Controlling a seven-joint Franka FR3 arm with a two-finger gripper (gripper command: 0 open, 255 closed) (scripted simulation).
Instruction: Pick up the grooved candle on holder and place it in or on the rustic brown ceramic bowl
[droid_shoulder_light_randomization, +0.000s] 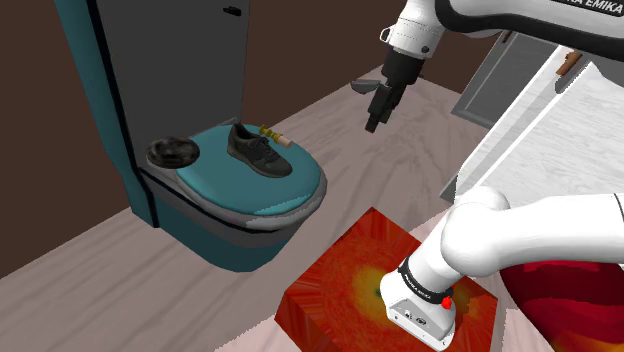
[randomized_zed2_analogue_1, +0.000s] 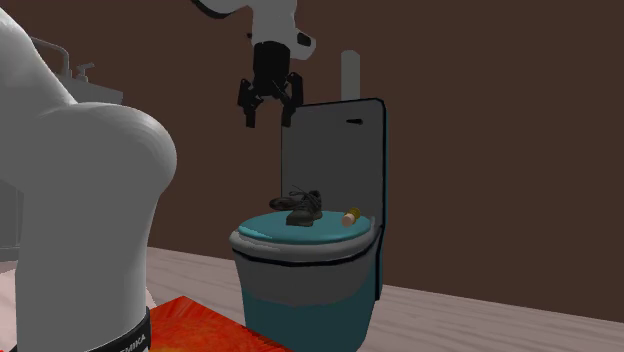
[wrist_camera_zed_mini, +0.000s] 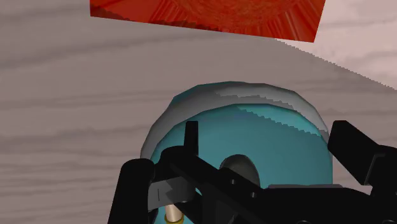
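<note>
Your gripper (droid_shoulder_light_randomization: 375, 120) hangs in the air above and beyond the teal toilet lid (droid_shoulder_light_randomization: 230, 185), well clear of everything on it. In the second exterior view you can see the jaws spread wide with nothing between them. The candle on its holder (droid_shoulder_light_randomization: 272, 134) is a small tan, ribbed piece that sits on the lid just behind the black shoe (droid_shoulder_light_randomization: 258, 150), close to the upright dark panel at the back. It looks to be lying on its side, though you cannot be sure at this scale. In the second exterior view it shows just to the right of the shoe. The bowl (droid_shoulder_light_randomization: 173, 152) reads dark rather than brown and stands upright at the lid's end toward the shoulder view's left, apart from both shoe and candle, with the shoe between them. Below you, the stand (droid_shoulder_light_randomization: 340, 280) is a red-orange box on a pale wood-grain floor (droid_shoulder_light_randomization: 80, 270).
</note>
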